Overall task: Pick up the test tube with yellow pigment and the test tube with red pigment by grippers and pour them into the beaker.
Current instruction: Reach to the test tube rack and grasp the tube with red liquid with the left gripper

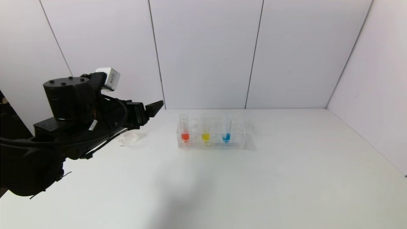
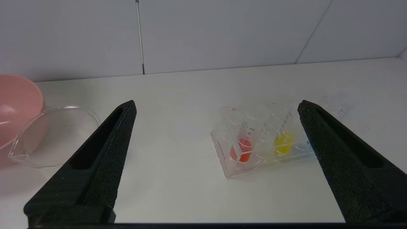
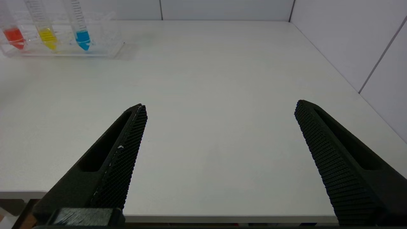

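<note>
White desk (image 1: 254, 178) bearing a clear tube rack (image 1: 211, 136) near its far middle, with three tubes standing upright in one row. From the robot's left to its right these are the test tube with red pigment (image 1: 184, 130), the test tube with yellow pigment (image 1: 205, 131) and a tube with blue liquid (image 1: 226, 131); each holds its coloured liquid at the base only. The left gripper (image 1: 149, 111) hangs above the desk to the left of the rack, apart from it, pointing toward it; its jaws stand wide apart and hold nothing, as the left wrist view shows, where both black fingers (image 2: 105, 149) frame the rack with the red and yellow tubes between them at a distance. The beaker (image 2: 54, 136), clear and with a pouring lip, stands on the desk to the left of the rack, well apart from it and just beside a pink bowl (image 2: 16, 105); in the head view it is mostly hidden behind the left arm. The right gripper (image 3: 219, 127) is outside the head view; its own wrist view shows it low near the desk's near edge, well apart from the rack, its jaws likewise spread wide and empty.
</note>
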`<state>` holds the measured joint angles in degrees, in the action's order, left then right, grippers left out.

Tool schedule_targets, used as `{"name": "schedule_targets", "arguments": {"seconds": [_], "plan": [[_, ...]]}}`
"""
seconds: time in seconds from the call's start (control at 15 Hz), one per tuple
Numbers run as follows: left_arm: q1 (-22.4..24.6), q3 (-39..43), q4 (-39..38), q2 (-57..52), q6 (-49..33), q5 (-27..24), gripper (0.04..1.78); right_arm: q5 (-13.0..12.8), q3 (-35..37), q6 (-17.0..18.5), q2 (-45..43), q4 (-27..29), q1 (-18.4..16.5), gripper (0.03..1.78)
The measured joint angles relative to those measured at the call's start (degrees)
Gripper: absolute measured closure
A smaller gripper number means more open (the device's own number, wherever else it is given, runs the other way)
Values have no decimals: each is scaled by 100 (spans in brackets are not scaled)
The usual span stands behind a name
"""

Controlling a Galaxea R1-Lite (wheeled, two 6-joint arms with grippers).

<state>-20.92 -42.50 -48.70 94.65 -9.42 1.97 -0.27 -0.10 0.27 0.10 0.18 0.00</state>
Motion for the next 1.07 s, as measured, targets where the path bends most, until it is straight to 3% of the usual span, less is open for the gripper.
{"name": "schedule_targets", "arguments": {"seconds": [0.27,0.67,1.07], "plan": [[-358,88,-844,642,144,358,4,0,0,-2,0,0,0,11],[-725,-100,-964,1235,193,850,4,2,0,-2,0,0,0,11],[-890,-373,-1736,1913,295,1217,4,0,0,-2,0,-2,0,11]]}}
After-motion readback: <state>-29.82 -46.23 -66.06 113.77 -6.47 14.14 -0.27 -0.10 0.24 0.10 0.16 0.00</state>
